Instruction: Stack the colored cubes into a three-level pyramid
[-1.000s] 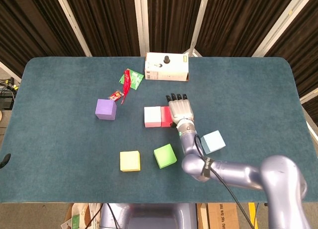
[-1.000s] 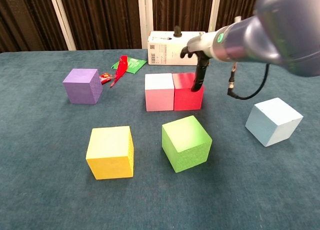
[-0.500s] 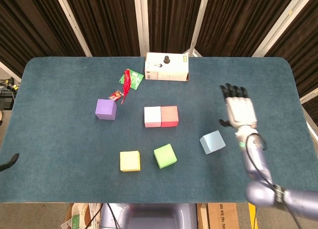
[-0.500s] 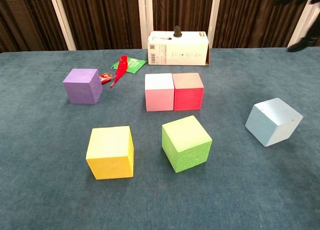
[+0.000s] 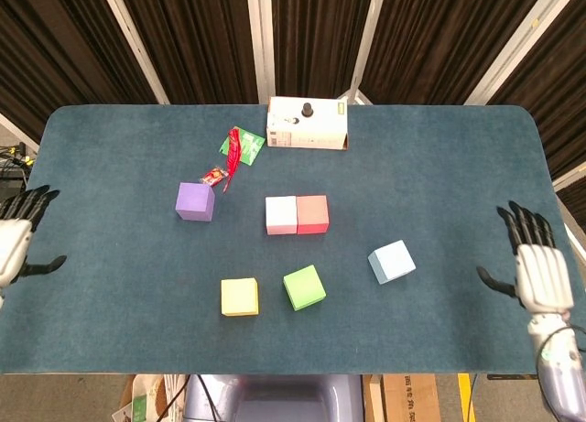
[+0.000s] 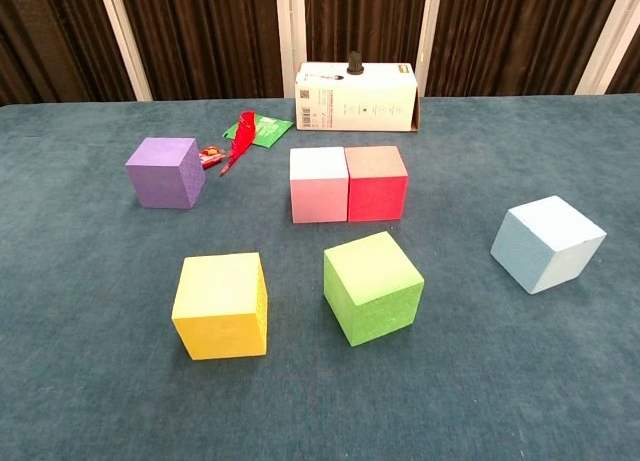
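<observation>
A pink cube point(image 5: 280, 214) point(image 6: 319, 184) and a red cube point(image 5: 312, 213) point(image 6: 377, 183) stand side by side and touching in the middle of the table. A purple cube point(image 5: 195, 201) point(image 6: 165, 171) sits to their left. Nearer the front lie a yellow cube point(image 5: 239, 297) point(image 6: 221, 305), a green cube point(image 5: 304, 286) point(image 6: 372, 287) and a light blue cube point(image 5: 392, 262) point(image 6: 547, 243), each apart. My right hand point(image 5: 536, 266) hovers at the table's right edge, fingers spread, holding nothing. My left hand point(image 5: 16, 239) is at the left edge, also open. Neither hand shows in the chest view.
A white box point(image 5: 308, 124) point(image 6: 356, 96) with a black knob stands at the back. Red and green wrappers point(image 5: 238, 146) point(image 6: 243, 135) lie behind the purple cube. The table point(image 5: 439, 166) is covered in dark teal cloth.
My right hand has left the red cube and swung out to the table's right edge. My left hand has come into the head view at the left edge. The cubes stayed put.
</observation>
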`<action>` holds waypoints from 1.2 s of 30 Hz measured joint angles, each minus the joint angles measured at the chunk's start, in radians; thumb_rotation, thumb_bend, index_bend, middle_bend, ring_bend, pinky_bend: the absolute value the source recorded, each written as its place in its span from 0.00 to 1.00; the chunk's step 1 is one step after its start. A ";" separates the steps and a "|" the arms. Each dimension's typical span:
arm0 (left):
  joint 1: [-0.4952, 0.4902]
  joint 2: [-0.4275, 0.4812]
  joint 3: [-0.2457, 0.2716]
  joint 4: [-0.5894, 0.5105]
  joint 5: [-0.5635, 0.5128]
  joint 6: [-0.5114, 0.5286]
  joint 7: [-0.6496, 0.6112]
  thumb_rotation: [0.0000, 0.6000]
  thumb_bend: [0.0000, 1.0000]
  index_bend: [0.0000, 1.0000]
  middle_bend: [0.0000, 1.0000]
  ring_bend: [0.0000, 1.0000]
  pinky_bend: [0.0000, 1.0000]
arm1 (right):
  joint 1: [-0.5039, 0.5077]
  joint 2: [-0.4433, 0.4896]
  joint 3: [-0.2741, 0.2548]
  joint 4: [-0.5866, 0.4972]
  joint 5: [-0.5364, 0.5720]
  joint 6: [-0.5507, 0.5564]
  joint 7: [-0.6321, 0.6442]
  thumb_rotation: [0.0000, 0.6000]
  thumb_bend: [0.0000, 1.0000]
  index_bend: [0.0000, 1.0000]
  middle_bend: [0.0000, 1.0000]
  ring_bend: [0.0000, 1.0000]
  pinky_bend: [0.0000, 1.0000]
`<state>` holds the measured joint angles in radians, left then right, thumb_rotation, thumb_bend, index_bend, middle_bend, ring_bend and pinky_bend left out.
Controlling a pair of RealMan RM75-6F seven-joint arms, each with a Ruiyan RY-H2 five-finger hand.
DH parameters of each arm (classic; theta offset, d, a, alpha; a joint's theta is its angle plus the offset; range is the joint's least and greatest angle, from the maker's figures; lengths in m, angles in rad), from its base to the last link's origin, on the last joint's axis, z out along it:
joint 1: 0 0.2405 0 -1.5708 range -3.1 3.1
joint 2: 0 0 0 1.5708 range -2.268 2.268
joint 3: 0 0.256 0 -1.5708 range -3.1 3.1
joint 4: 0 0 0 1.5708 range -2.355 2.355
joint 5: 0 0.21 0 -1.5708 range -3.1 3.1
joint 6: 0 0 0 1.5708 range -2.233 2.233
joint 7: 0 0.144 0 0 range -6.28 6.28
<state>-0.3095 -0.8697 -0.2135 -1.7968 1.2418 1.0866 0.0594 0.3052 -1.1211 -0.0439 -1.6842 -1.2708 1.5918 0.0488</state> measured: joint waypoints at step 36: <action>-0.595 -0.425 0.049 0.516 -0.579 -0.500 0.327 1.00 0.26 0.00 0.00 0.00 0.00 | -0.135 -0.111 0.092 0.036 0.011 -0.081 -0.162 1.00 0.24 0.11 0.04 0.00 0.00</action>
<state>-0.9046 -1.2944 -0.1640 -1.2811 0.6628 0.5868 0.3861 0.1697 -1.2325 0.0481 -1.6486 -1.2598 1.5107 -0.1128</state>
